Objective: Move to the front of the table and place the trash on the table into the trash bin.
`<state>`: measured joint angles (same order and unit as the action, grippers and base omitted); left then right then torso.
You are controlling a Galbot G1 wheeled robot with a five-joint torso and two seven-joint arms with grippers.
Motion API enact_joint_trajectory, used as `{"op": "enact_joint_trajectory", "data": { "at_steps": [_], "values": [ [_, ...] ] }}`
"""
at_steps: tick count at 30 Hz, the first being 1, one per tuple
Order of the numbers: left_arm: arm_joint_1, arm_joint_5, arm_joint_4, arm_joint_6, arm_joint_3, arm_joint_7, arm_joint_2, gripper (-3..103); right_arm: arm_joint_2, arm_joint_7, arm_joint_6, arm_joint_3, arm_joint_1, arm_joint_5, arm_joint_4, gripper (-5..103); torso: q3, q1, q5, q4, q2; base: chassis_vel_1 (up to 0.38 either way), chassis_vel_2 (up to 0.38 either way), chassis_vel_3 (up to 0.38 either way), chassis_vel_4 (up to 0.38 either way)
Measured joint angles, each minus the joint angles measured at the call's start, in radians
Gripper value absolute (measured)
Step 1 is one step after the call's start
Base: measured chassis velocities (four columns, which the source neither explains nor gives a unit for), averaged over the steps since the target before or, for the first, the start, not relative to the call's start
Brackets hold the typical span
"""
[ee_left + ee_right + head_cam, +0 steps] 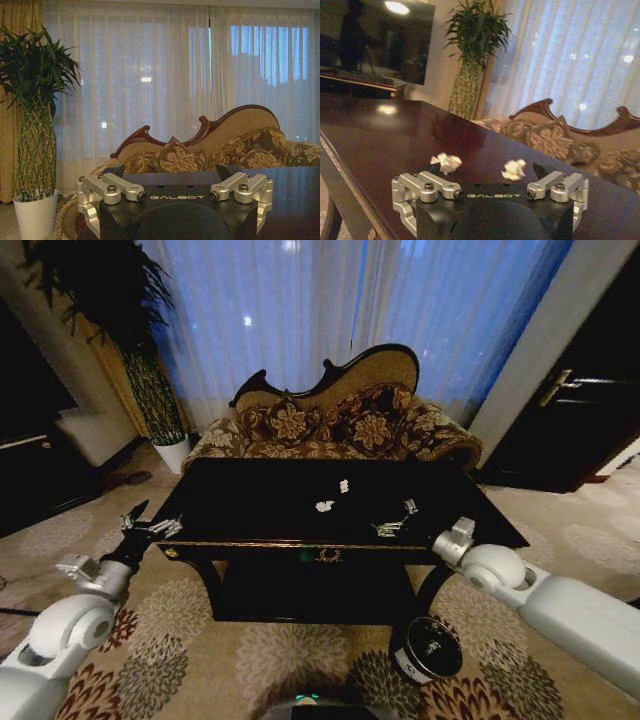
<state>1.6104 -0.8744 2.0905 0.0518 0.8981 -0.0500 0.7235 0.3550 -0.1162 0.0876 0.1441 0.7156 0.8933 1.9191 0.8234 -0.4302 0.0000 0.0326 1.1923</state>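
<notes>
Both arms reach forward. The left gripper (147, 525) hangs open just off the table's (250, 502) front left corner; the right gripper (397, 519) hovers open over its front edge, right of centre.

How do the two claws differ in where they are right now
The right claw hangs over the black table, close to the two white paper bits. The left claw hangs off the table's left end, over the carpet, with no trash near it. The right arm reaches in over the table's front edge; the left stays outside it. Both claws are open and empty, the left pointed toward the sofa, the right leftward along the table.
</notes>
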Motion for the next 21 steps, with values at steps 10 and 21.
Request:
{"op": "enact_joint_trajectory", "data": {
  "at_steps": [10, 21],
  "values": [
    [0.000, 0.000, 0.000, 0.000, 0.000, -0.001, 0.000, 100, 0.086, 0.020, -0.028, 0.241, -0.237, 0.016, -0.045, 100, 0.000, 0.000, -0.0001, -0.0004, 0.000, 0.000, 0.000, 0.000, 0.000],
    [0.000, 0.000, 0.000, 0.000, 0.000, 0.000, 0.000, 100, 0.170, 0.037, -0.035, 0.464, -0.456, 0.019, -0.109, 100, 0.000, 0.000, -0.0003, -0.0004, 0.000, 0.000, 0.000, 0.000, 0.000]
  ]
}}
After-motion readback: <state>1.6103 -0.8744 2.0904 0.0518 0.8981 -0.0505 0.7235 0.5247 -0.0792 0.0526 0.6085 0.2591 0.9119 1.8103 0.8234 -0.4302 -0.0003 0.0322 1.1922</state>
